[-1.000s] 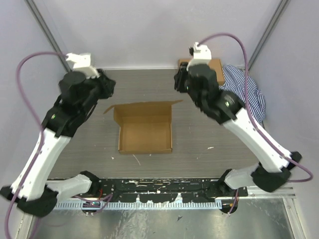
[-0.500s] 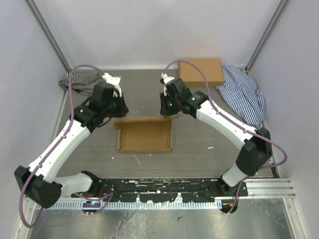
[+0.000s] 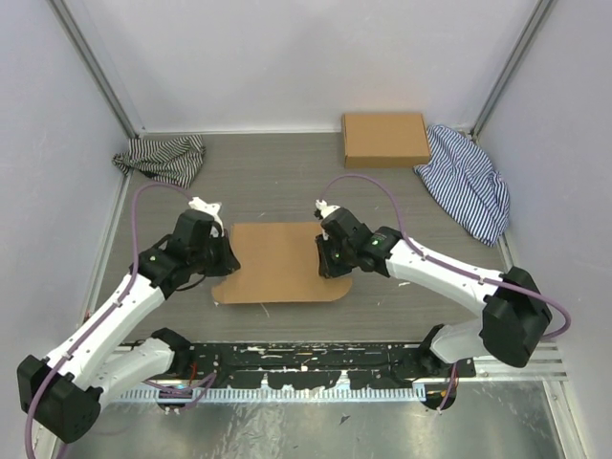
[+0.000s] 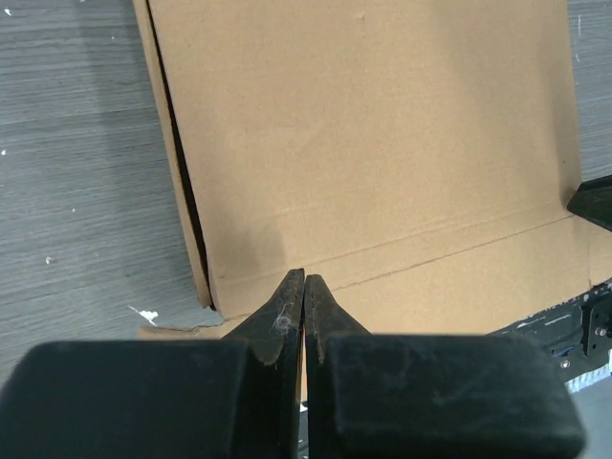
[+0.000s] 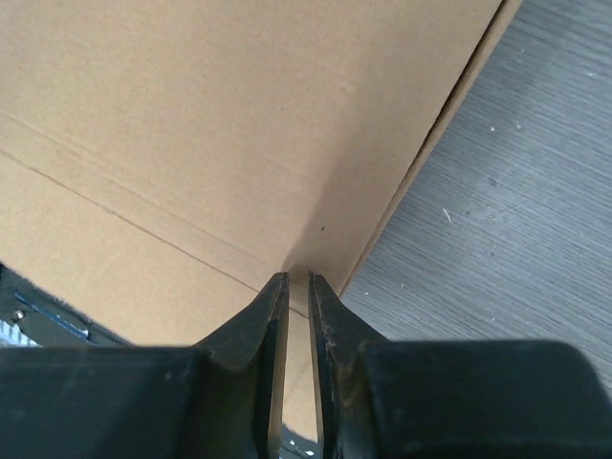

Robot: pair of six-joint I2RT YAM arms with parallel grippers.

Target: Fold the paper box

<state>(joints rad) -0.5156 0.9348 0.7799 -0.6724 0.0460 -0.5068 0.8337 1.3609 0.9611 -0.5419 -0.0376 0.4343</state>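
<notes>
Brown paper box (image 3: 277, 260) is lying crosswise between left hand (image 4: 304, 277), closed, and right hand (image 5: 297, 279), nearly closed, each touching one end.

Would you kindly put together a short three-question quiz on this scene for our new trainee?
1. True or false: the paper box has its lid standing upright.
2. The left gripper has its fingers: A) wide apart B) pressed together C) out of view.
3. Fill in: the second cardboard box lies beside a ___ cloth.
Key: 1 false; 2 B; 3 striped.
</notes>
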